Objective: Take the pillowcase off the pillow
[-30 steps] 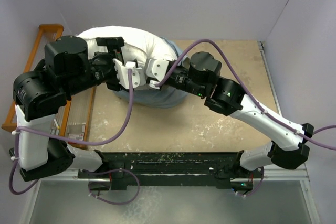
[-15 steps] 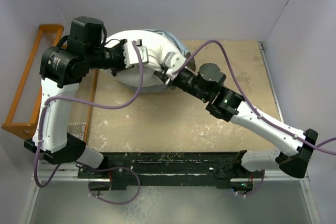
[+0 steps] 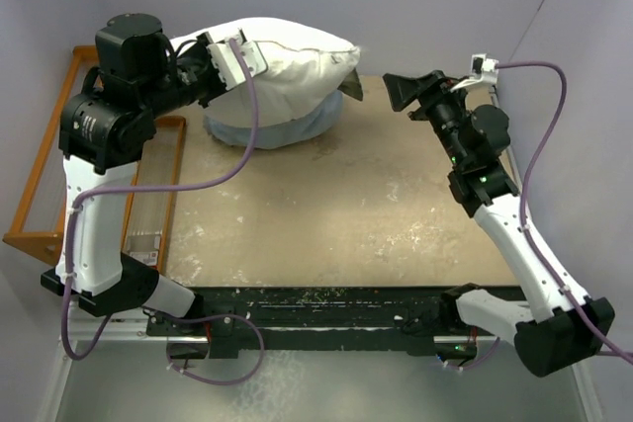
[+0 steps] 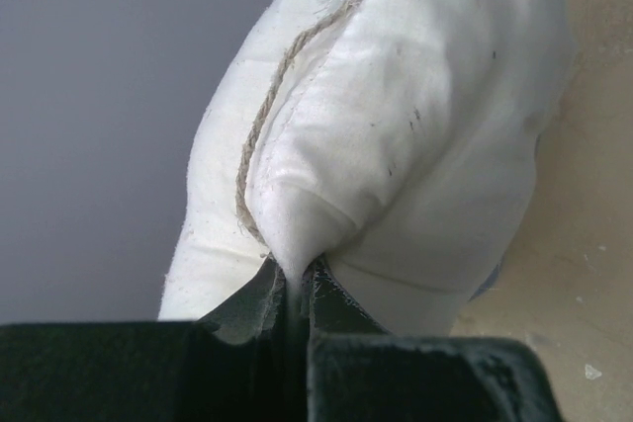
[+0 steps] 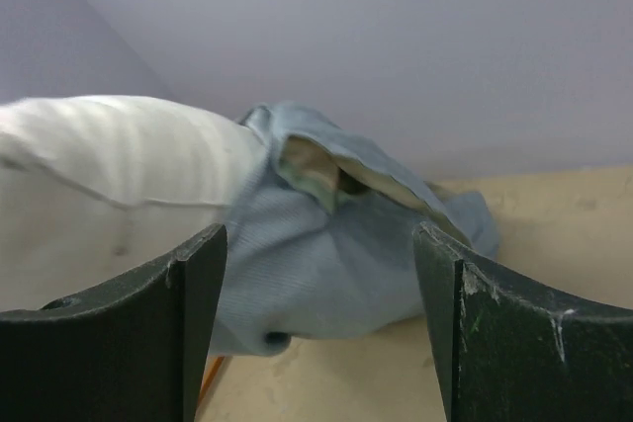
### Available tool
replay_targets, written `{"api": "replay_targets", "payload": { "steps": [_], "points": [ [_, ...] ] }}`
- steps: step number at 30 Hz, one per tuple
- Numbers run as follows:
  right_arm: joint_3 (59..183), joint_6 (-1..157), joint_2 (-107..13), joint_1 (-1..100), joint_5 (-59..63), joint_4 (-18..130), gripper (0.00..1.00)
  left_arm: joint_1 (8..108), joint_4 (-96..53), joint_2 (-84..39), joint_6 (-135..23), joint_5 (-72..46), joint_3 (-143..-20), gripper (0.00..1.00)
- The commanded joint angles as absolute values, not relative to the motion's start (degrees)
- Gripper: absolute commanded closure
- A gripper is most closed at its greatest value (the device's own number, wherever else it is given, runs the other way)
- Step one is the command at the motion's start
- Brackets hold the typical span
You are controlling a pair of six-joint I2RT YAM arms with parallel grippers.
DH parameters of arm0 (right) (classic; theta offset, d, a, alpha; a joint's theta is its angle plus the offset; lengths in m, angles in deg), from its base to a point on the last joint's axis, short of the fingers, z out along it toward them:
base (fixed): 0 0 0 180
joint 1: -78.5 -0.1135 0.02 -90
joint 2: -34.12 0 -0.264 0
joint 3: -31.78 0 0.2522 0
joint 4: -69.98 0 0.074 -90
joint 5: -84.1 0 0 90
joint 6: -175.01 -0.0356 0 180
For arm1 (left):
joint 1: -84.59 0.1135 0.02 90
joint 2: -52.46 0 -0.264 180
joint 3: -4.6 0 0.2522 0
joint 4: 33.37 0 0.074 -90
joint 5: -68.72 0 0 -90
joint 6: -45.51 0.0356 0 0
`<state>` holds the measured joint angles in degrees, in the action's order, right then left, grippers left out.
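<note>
Left arm: the fingers of the left gripper (image 4: 294, 289) are being pressed together on a pinched corner of the large, plump, off-white stuffed pillow (image 4: 396, 135), just beside its frayed cord seam (image 4: 262, 135). In the top view the pillow (image 3: 292, 61) is being held clear of the worn beige tabletop (image 3: 346, 214) by this gripper (image 3: 242, 54), at the far left of the table, near the back wall.

Pillowcase: the thin soft cloth pillowcase (image 3: 267, 132) is being shown pale grey-blue side outward, hanging from the pillow, clear of the tabletop, and touching the pillow. A darker flap is hanging at the pillow's right end. In the right wrist view the cloth (image 5: 326, 254) is draping down beside the white pillow (image 5: 109, 155), with a cream patch at a fold. Whether any part of the pillow is being enclosed by it cannot be told.

Right arm: the right gripper (image 3: 394, 93) is being held to the right of the pillow, apart from it. Its dark fingers (image 5: 193, 333) are spread, with nothing between them.

An orange wooden rack (image 3: 40, 185) is standing beside the table's left edge.
</note>
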<state>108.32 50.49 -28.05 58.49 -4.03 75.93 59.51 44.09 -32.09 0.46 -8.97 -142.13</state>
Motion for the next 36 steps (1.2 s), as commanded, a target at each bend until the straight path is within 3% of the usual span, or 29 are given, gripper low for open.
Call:
{"api": "replay_targets", "payload": {
  "steps": [1,9,12,19,30,34,36],
  "points": [
    [105.0,35.6,-32.1,61.8,5.3,81.4,0.21,60.0,36.2,-30.1,0.2,-10.8,-147.3,1.0],
    [109.5,36.6,-39.7,61.4,8.4,88.8,0.02,60.0,36.7,-29.5,1.2,-9.7,-148.5,1.0],
    [111.9,35.6,-44.2,60.6,8.3,88.9,0.0,59.9,36.3,-29.5,1.7,-9.7,-149.4,1.0],
    [116.5,35.5,-52.1,60.0,3.0,91.2,0.0,59.9,39.1,-29.4,2.2,-8.5,-151.2,1.0],
    [123.8,72.1,-58.7,58.2,19.2,84.0,0.01,60.0,39.7,-29.4,2.6,-8.4,-151.5,1.0],
    [127.3,77.1,-62.1,56.0,17.6,82.0,0.07,59.9,39.7,-29.5,2.5,-8.7,-151.8,1.0],
    [129.5,79.2,-64.5,55.0,13.6,80.9,0.17,59.9,40.0,-29.4,2.5,-9.1,-152.3,1.0]
  ]
}}
